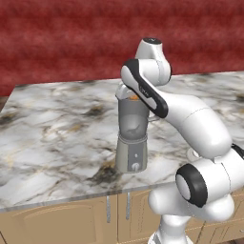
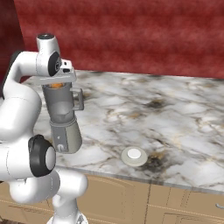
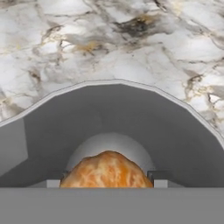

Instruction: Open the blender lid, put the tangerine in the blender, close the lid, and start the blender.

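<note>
Tangerine (image 3: pixel 106 169) clamped between the two tips of the tool (image 3: pixel 106 183), closed on the fruit, tips touching it on either side in the hand view. Directly beneath the tool, the open mouth of the blender (image 1: pixel 132 138), its grey inner wall curving round the fruit and the marbled bench (image 3: pixel 109 39) spread beyond the rim. Seen from the right base view, the tool (image 2: pixel 57 83) poised right at the top of the blender (image 2: pixel 63 118), with a sliver of orange, the tangerine (image 2: pixel 56 85), showing just at the rim; jar handle on the side away from the arm. Same sliver of orange, the tangerine (image 1: pixel 134 97), at the jar top in the left base view, the tool itself hidden there behind the arm's wrist. Blender upright on the bench (image 1: pixel 57 138) near its front edge, round knob facing forward. Blender lid (image 2: pixel 134 155) off the jar, flat on the bench (image 2: pixel 175 127), well apart from the tool and lower, toward the front edge, white cap up. Red wall (image 2: pixel 131 35) behind; wooden cabinet doors (image 2: pixel 118 201) under the bench front.
</note>
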